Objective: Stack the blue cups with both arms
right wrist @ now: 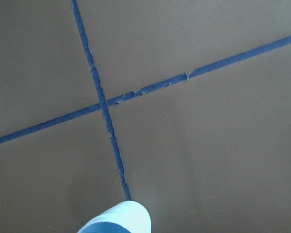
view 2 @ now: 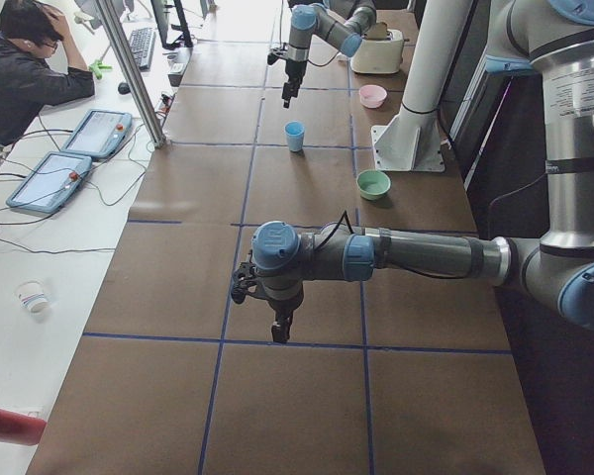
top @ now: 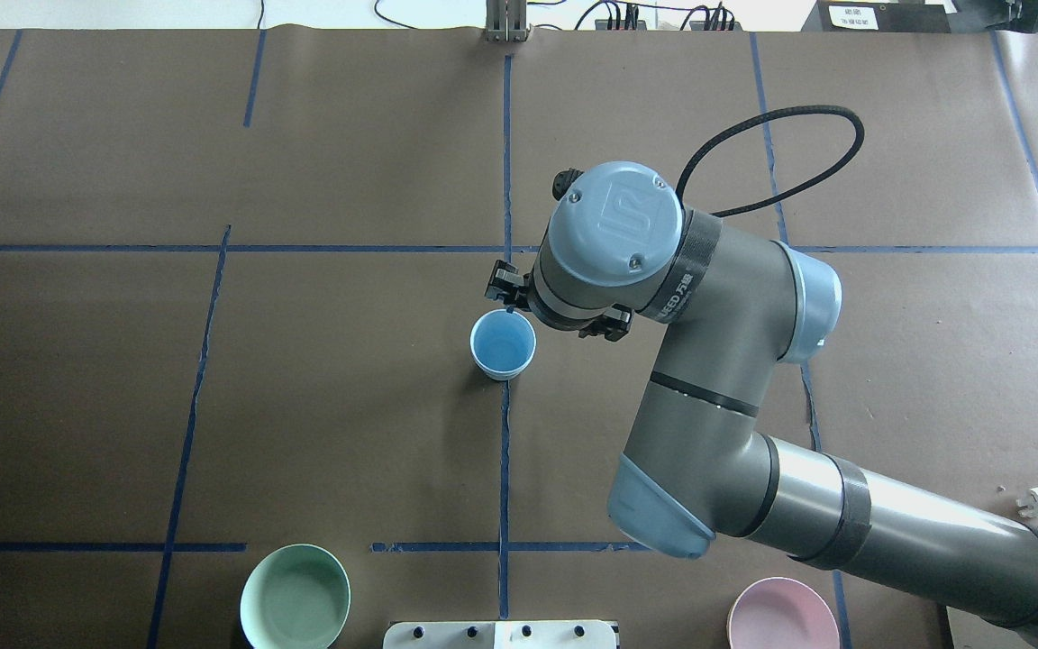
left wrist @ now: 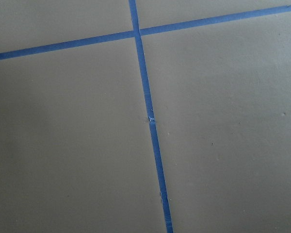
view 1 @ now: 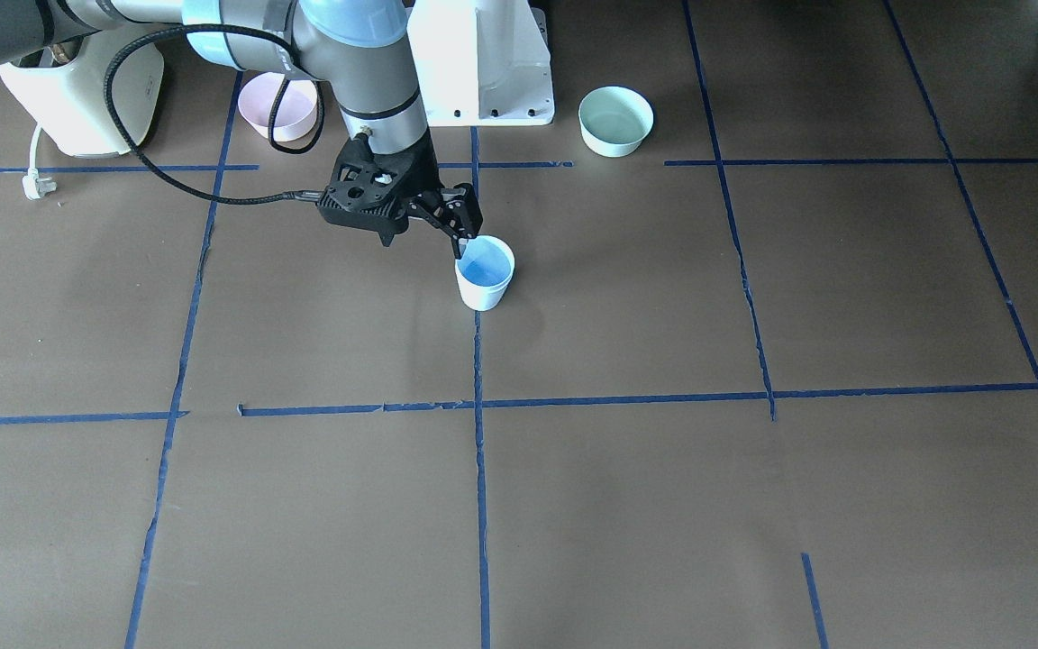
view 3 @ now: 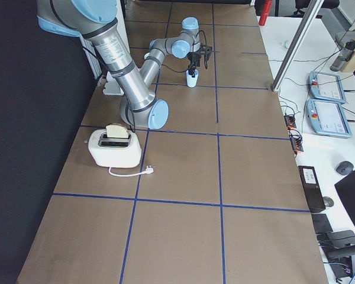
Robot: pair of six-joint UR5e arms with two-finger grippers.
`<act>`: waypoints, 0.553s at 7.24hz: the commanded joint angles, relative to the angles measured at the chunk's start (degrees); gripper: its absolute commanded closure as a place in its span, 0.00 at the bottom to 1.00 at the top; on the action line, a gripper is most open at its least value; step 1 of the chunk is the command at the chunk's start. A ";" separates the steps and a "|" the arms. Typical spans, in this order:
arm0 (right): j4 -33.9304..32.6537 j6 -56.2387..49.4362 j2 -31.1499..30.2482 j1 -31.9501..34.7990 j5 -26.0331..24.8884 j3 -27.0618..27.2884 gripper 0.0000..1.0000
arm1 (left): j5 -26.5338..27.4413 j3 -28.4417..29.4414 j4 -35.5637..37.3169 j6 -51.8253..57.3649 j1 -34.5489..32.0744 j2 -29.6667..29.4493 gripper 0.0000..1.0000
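from across the table, the right gripper (view 1: 459, 242) hangs at the rim of the blue cup (view 1: 485, 278). the cup stands upright on a line of blue tape (view 1: 480, 469) near the middle of the table. the claw's black fingers taper to a point right at the rim, but i cannot tell whether they pinch it or are let go. the cup is tapered, bright blue inside and chalky white outside. behind it sit a pink bowl (view 1: 277, 106), a mint-green bowl (view 1: 615, 120) and a glossy cream toaster (view 1: 77, 90).

from overhead, the thick grey right arm (top: 717, 361) hides most of that claw, and the cup shows as a clean round mouth.

only the left-end view shows the left gripper (view 2: 280, 325). it points down over the brown paper (view 2: 307, 416), well apart from the cup; open or closed, i cannot tell. a person (view 2: 25, 69) sits beside the table.

the right-end view shows a slice poking out of the toaster.

the left wrist camera sees only matte paper and tape. the right wrist camera catches the cup's pale rim at its bottom edge.
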 commanded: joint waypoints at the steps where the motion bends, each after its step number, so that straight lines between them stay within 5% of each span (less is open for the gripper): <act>1: 0.09 -12.72 -4.72 9.87 11.19 0.08 0.00 | 0.42 0.95 0.03 0.16 0.03 0.08 0.00; 3: -0.08 -35.17 -13.49 22.52 21.75 0.08 0.00 | 0.51 1.13 0.03 0.07 0.03 -0.10 0.00; 4: -0.08 -46.08 -18.58 27.11 23.18 0.08 0.00 | 0.51 1.22 0.03 0.25 -0.06 0.16 0.00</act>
